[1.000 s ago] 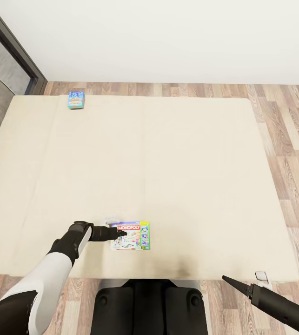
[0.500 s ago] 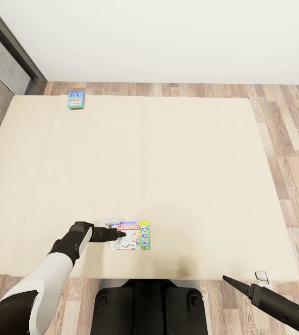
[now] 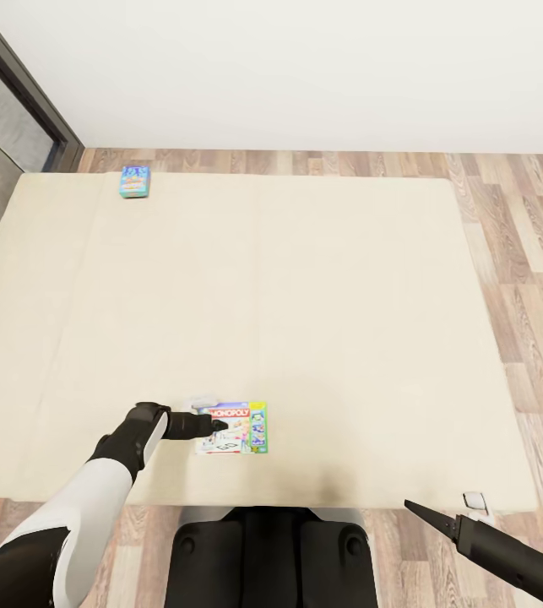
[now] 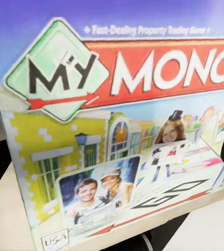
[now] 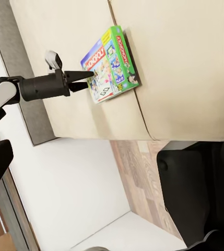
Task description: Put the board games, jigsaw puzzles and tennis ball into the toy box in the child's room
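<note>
On bed (image 3: pixel 322 295), near front edge, left of centre: Monopoly box (image 3: pixel 239 428). At its left side: left gripper (image 3: pixel 219 425), fingers (image 5: pixel 83 76) at the box edge. Far left corner: smaller game box (image 3: pixel 134 181). Off front right corner, over floor (image 3: pixel 524 253): right gripper (image 3: pixel 415 510).

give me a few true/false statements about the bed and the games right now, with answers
1. The Monopoly box lies near the bed's front edge. True.
2. The blue box sits right beside the Monopoly box. False: it lies at the far left corner of the bed, well apart.
3. The left pincer is at the Monopoly box's left edge. True; the right wrist view shows its fingers at the box, which lies flat on the mattress.
4. The right pincer is gripping the blue box. False: it hangs off the bed's near edge, holding nothing.
5. The bed stands on carpet. False: on a wood floor.
</note>
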Robot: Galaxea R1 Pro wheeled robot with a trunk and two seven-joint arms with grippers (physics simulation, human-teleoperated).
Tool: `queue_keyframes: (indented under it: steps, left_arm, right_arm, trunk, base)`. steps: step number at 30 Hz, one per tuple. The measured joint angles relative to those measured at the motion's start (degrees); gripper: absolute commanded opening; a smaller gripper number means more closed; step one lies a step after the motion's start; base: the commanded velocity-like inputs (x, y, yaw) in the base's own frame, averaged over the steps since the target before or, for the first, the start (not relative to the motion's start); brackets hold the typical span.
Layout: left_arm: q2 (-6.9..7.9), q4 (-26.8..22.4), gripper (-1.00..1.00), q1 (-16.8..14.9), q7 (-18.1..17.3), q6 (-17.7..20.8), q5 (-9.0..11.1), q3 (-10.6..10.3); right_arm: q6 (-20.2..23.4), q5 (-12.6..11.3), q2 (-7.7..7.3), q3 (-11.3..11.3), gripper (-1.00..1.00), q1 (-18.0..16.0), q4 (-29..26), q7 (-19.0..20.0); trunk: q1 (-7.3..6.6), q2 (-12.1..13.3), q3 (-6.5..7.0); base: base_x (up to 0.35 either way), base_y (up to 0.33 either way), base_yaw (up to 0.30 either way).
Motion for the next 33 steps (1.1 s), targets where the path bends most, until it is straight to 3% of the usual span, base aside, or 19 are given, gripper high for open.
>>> queue_keyframes:
  steps: [33]
  left_arm:
    - [-0.01, 0.0, 1.0, 0.0, 0.0, 0.1, 0.2, 0.0]
  right_arm:
    - [0.0, 0.0, 0.01, -0.1, 1.0, 0.0, 0.0, 0.0]
  trunk:
    - [0.0, 0.0, 0.0]
  base:
    - [0.0, -0.048, 0.0]
